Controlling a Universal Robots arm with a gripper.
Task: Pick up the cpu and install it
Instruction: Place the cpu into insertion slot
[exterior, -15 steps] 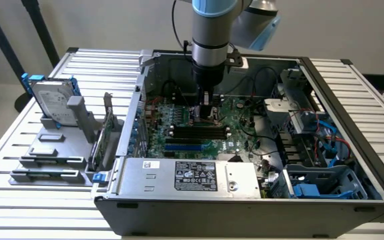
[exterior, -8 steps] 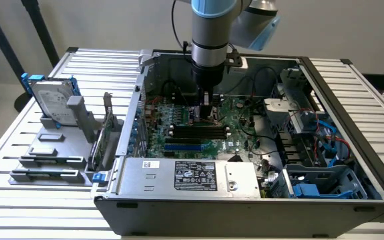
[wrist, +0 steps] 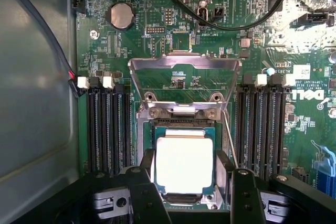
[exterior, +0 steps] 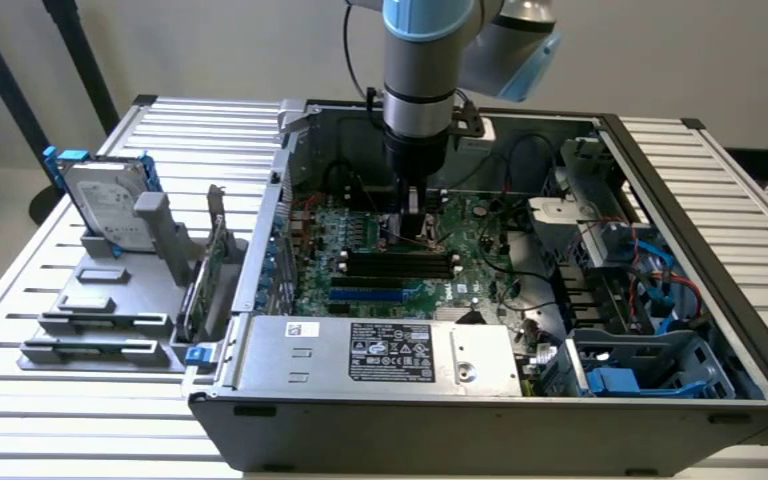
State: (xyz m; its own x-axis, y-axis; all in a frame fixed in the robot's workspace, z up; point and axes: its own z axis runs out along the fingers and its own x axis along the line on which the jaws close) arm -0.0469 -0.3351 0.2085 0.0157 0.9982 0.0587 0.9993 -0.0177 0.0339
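The cpu (wrist: pixel 184 161), a small square chip with a pale silver top and green rim, sits level between my two black fingers (wrist: pixel 147 163), whose inner faces meet its two opposite edges. It lies in or just above the open socket (wrist: pixel 157 129); I cannot tell whether it is seated. The socket's metal load plate (wrist: pixel 184 66) is swung up and open. My gripper (wrist: pixel 185 169) is shut on the cpu. In the exterior view the gripper (exterior: pixel 415 232) reaches straight down into the open computer case (exterior: pixel 704 250), over the green motherboard (exterior: pixel 478 270).
Black memory slots (wrist: pixel 110 129) flank the socket on both sides, and black cables (wrist: pixel 220 19) cross the board beyond it. Outside the case, at the exterior view's left, a hard drive (exterior: pixel 107 205) stands on a grey holder (exterior: pixel 104 300). The power supply (exterior: pixel 371 350) fills the case's near side.
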